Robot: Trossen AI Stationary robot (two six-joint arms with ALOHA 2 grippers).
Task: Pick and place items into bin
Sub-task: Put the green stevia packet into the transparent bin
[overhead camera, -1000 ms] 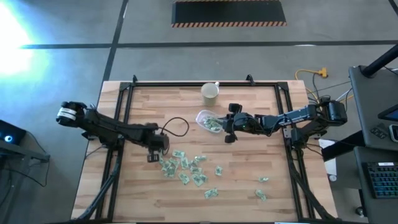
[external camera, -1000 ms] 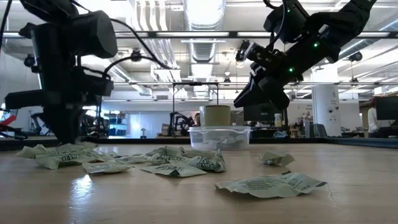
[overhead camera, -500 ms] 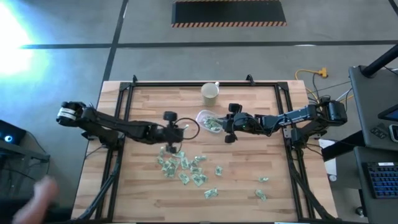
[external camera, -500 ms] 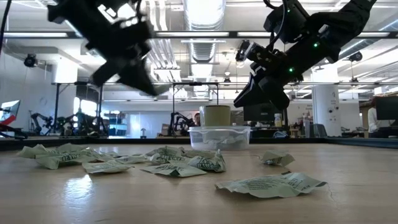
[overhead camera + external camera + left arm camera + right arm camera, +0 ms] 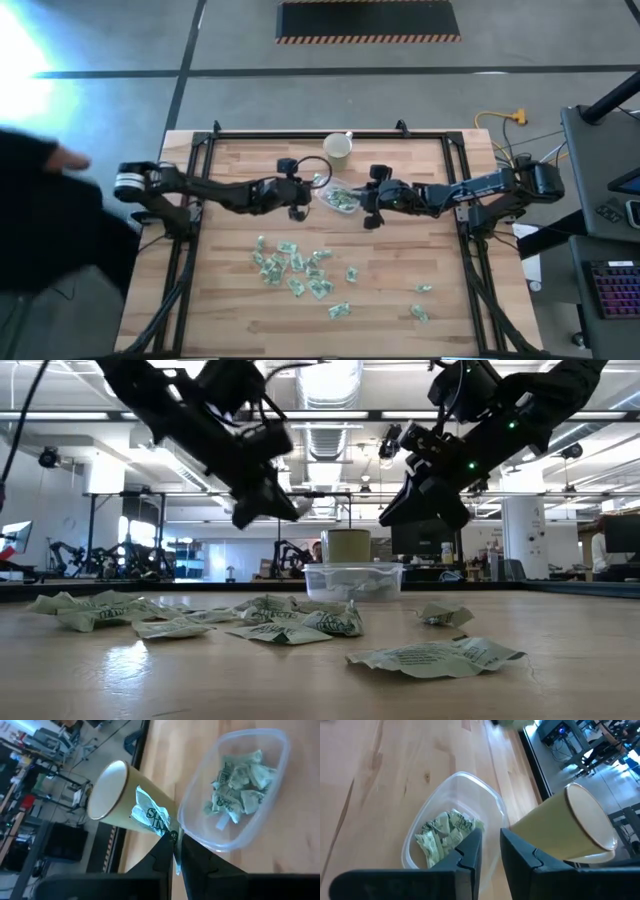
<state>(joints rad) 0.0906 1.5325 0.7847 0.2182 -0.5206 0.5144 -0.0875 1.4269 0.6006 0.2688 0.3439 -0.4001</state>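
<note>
your left claw (image 5: 172, 851), clamped on a green-and-white packet (image 5: 151, 815), hangs just beside the clear bin (image 5: 235, 795); release early and it lands outside. the right claw (image 5: 489, 851), slightly apart and empty, crowds the bin's other side.

Left tool (image 5: 303, 196) pinched shut, right tool (image 5: 366, 203) empty, slightly parted

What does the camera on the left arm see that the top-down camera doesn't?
Only the left wrist view shows the left pincer pinching one packet by an edge, and the separate packets piled inside the bin.

Only the high view shows the loose packets scattered on the table, the right pincer hovering beside the bin, and a person's dark sleeve at the left.

Both show the bin and the cup.
</note>
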